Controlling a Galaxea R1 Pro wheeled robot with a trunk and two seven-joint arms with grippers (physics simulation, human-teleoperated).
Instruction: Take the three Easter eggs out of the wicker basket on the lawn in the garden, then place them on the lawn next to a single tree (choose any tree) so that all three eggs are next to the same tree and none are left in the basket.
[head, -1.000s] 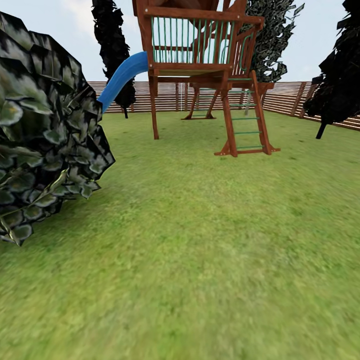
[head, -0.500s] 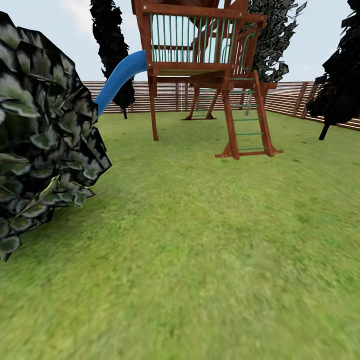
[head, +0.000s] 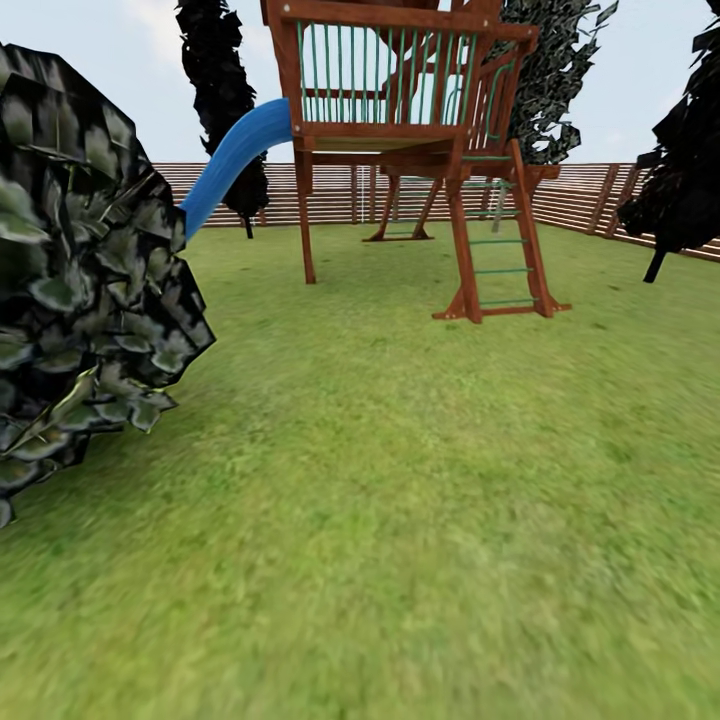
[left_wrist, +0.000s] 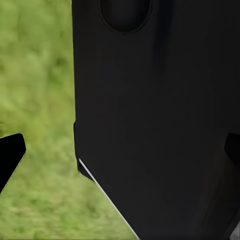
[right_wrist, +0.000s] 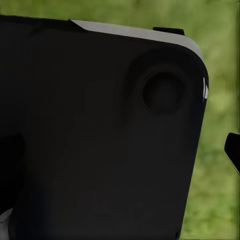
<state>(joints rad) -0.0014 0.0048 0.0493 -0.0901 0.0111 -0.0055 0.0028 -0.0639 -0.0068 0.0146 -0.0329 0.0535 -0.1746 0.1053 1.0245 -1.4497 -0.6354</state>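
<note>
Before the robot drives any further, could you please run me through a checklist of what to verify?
1. Lawn ahead free of obstacles: ok, open grass up to the play tower.
2. Clearance from the leafy bush on the left: not ok, it stands close.
3. Wicker basket and eggs in sight: not ok.
4. Pale-trunked tree chosen: cannot tell; the dark tree at right has a thin black trunk.
5. Left claw and right claw state: cannot tell; dark housing blocks both wrist views.
</note>
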